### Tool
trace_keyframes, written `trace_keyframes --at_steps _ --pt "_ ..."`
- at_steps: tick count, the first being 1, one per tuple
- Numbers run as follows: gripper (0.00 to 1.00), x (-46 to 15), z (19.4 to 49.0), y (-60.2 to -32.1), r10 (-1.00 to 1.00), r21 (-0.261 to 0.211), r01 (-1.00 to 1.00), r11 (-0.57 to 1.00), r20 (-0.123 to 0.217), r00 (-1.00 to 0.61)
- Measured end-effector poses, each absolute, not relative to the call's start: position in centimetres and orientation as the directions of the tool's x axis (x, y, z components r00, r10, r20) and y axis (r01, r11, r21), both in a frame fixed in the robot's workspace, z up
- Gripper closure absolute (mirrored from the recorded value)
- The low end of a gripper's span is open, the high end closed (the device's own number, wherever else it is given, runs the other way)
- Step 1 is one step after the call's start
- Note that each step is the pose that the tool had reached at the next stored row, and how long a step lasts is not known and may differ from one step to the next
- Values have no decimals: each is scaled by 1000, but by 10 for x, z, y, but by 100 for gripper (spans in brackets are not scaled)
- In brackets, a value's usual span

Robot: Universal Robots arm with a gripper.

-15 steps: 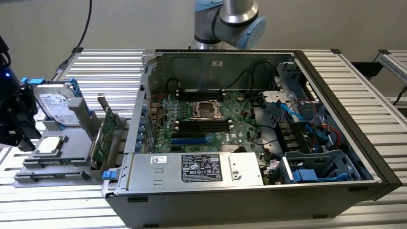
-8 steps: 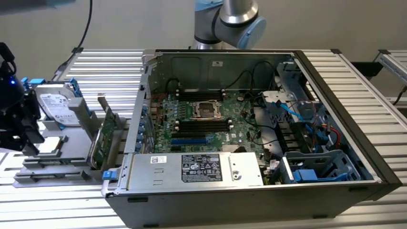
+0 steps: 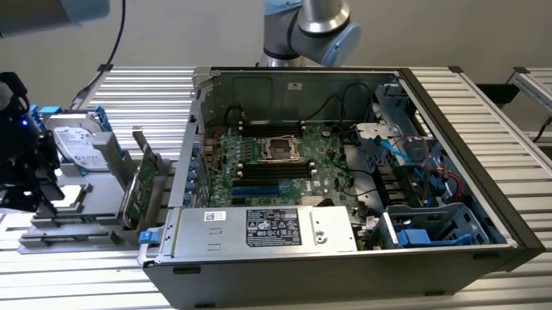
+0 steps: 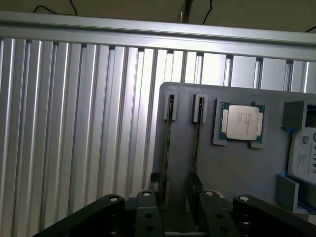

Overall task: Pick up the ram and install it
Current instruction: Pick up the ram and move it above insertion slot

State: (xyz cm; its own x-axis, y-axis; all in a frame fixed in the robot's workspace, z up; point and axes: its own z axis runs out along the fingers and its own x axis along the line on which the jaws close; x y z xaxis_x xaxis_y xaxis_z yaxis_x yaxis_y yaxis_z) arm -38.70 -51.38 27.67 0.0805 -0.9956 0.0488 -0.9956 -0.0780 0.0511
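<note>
Ram (image 4: 167, 143) stands on edge in gray tray (image 4: 237, 168) slot, second stick (image 4: 196, 143) just beside. Gripper (image 4: 175, 186) hovers at their near ends, fingers (image 4: 194, 185) apart, nothing held. Probably light, stiff, fragile: pinch thin board across top edge, lightly.

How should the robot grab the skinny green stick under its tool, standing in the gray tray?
I'd pinch the slim green circuit-board stick at the middle of its top edge, one finger on each flat side, coming straight down. It stands on edge in the flat gray plastic tray, both ends tucked into holders, so only the top is free.
</note>
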Motion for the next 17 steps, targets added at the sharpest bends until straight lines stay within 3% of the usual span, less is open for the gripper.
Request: trace_keyframes --at_steps 17 --pt "64 -387 246 -526 -996 51 -996 -79 49 81"
